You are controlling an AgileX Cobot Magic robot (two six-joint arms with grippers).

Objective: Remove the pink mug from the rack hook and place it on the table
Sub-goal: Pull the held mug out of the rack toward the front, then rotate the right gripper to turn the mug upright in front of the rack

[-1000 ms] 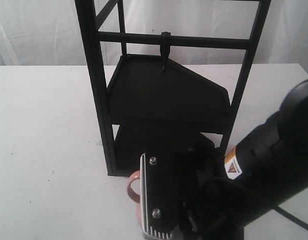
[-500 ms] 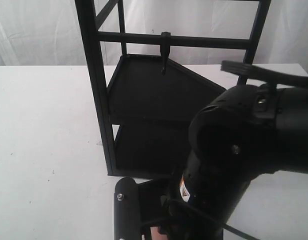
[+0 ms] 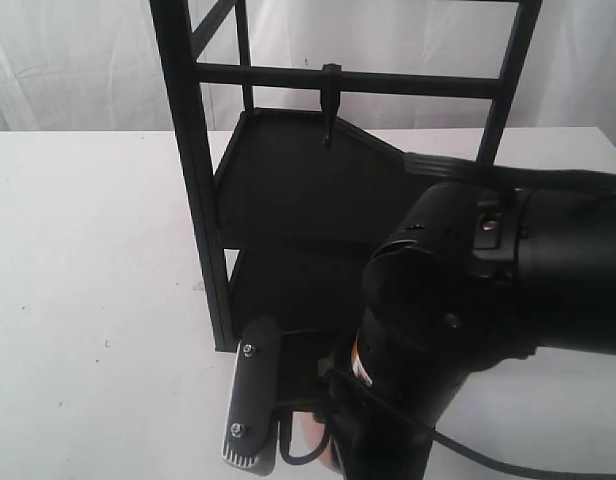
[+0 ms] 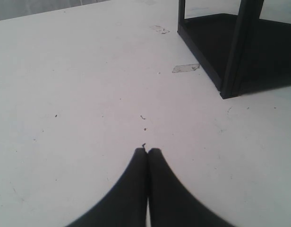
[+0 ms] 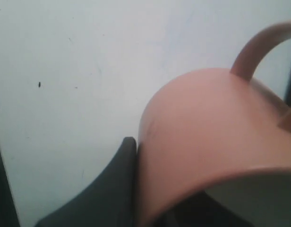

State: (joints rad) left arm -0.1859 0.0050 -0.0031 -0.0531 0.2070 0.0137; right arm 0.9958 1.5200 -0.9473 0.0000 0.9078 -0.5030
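The pink mug (image 5: 207, 137) fills the right wrist view, loop handle (image 5: 259, 45) away from the camera, cream inside showing at its mouth. My right gripper (image 5: 157, 182) is shut on its wall: one dark finger (image 5: 124, 161) presses the outside, the other is hidden. In the exterior view only a pink sliver of the mug (image 3: 310, 437) shows beside the right gripper (image 3: 256, 405), low over the white table (image 3: 88, 260) in front of the rack. The rack hook (image 3: 331, 108) hangs bare from the crossbar. My left gripper (image 4: 148, 151) is shut, empty, above the table (image 4: 79, 85).
The tall black rack (image 3: 193, 180) with two dark shelves (image 3: 328, 190) stands mid-table; its foot and post (image 4: 237, 52) lie ahead of the left gripper. The bulky right arm (image 3: 488, 290) covers the lower right of the exterior view. A tape scrap (image 4: 185, 68) lies by the rack.
The right arm has swung and turned in front of the rack; the mug's handle, in plain sight a second ago, is now mostly hidden behind the gripper, which sits further left.
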